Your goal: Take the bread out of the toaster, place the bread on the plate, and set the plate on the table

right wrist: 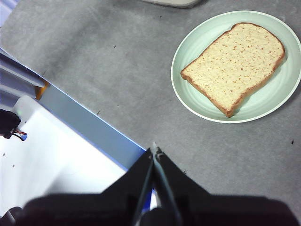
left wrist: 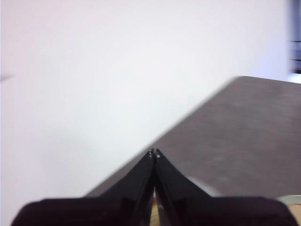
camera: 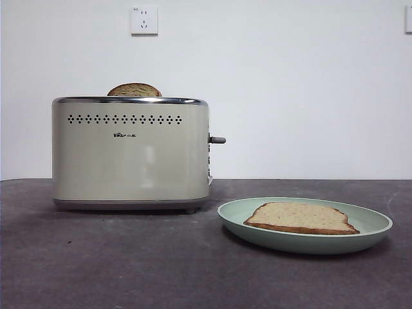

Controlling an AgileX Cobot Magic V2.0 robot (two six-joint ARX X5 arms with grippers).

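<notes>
A slice of bread (camera: pixel 300 217) (right wrist: pixel 234 67) lies flat on the mint-green plate (camera: pixel 367 222) (right wrist: pixel 188 52), which rests on the dark table (camera: pixel 129 264) to the right of the toaster. The cream toaster (camera: pixel 131 154) stands at the left, and the domed top of a second bread slice (camera: pixel 134 90) pokes out of its slot. My right gripper (right wrist: pixel 154 151) is shut and empty, hovering over the table apart from the plate. My left gripper (left wrist: pixel 154 153) is shut and empty, facing the white wall and the table's far edge. Neither gripper appears in the front view.
The toaster's grey lever (camera: pixel 217 140) sticks out toward the plate. A wall socket (camera: pixel 144 20) is above the toaster. In the right wrist view a white and blue structure (right wrist: pixel 56 150) lies beyond the table's edge.
</notes>
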